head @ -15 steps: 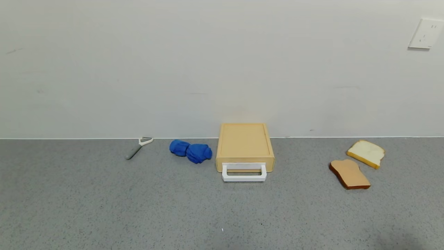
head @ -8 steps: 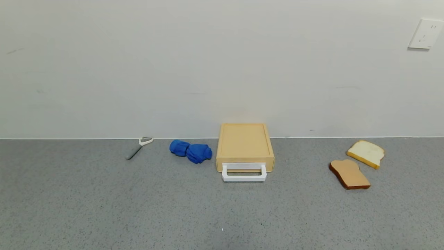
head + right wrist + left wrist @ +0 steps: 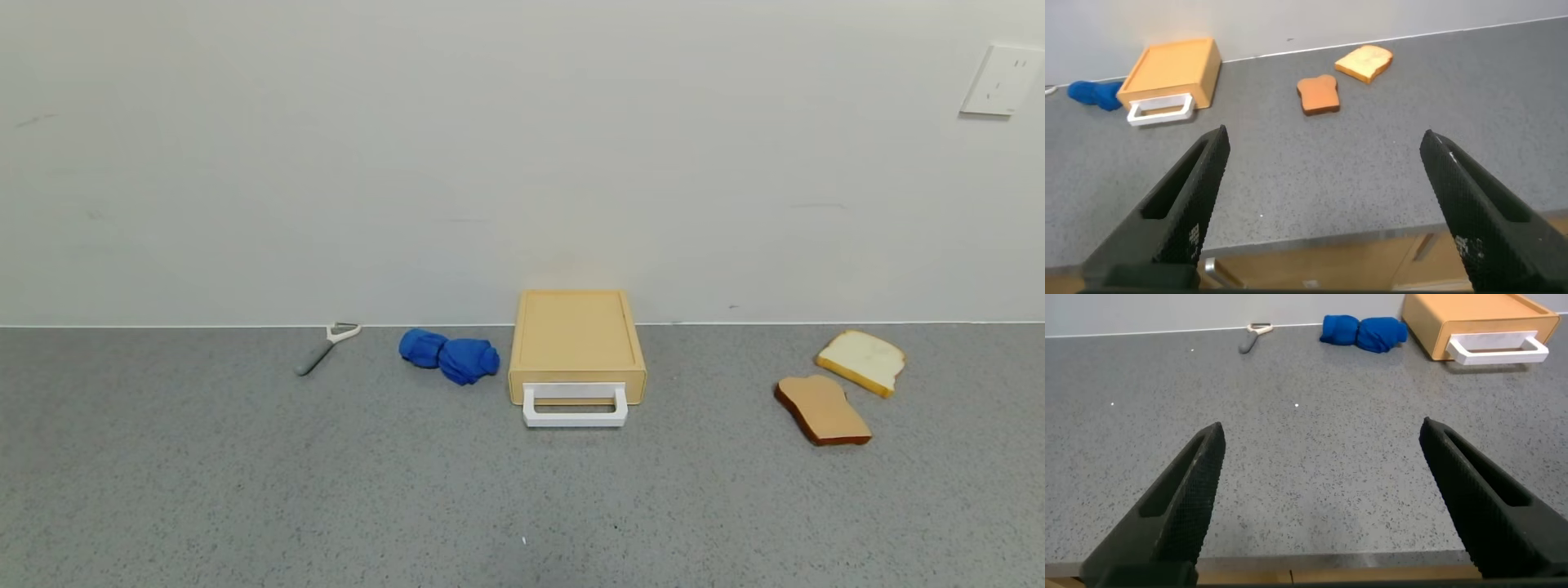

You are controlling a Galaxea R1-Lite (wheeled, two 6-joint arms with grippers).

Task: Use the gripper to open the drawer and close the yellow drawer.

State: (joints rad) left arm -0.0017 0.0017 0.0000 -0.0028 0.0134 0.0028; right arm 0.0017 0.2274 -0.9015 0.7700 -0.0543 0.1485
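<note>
Yellow drawer (image 3: 576,393) sits shut against the wall, both pincers spread.

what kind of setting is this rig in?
Looks like a mock kitchen counter, probably a lab setup: a grey speckled countertop against a plain wall with an outlet, holding a peeler, two bread slices, a blue cloth and a small yellow drawer.
</note>
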